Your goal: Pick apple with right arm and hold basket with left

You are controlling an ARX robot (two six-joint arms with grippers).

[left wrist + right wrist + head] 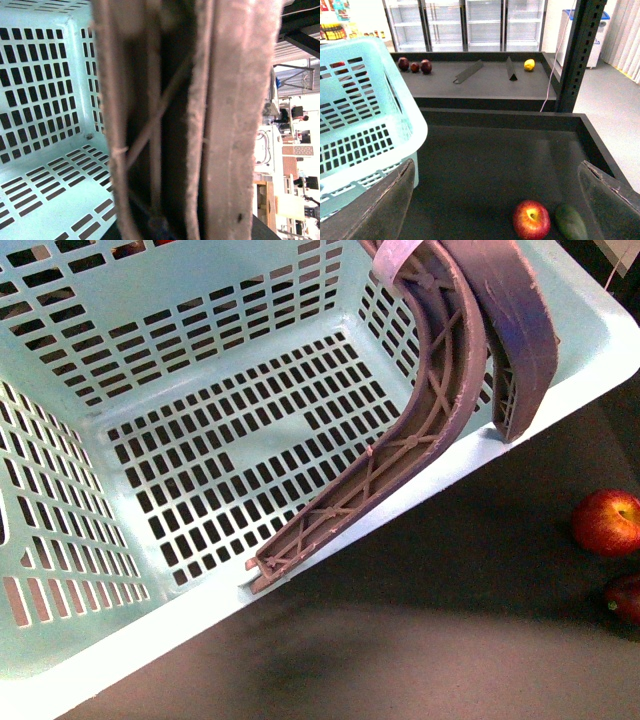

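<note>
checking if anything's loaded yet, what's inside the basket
The basket shows only its bare slotted floor, no fruit. The left claw's brownish fingers hide a strip of that floor. The apple lies outside on the dark surface.

The basket [120, 650] is smooth pale mint plastic with a soft sheen on its rim and slotted walls. The left claw's fingers are brownish-purple plastic, matt and ribbed, with scuffed, rough moulding edges; up close in the left wrist view one finger [235, 125] looks grainy and worn. The apple [606, 522] has glossy red skin. The surface [450, 620] is dark and matt. The right claw [496, 167] has dull, dark fingers [380, 210], pale and worn along the edges.
</note>
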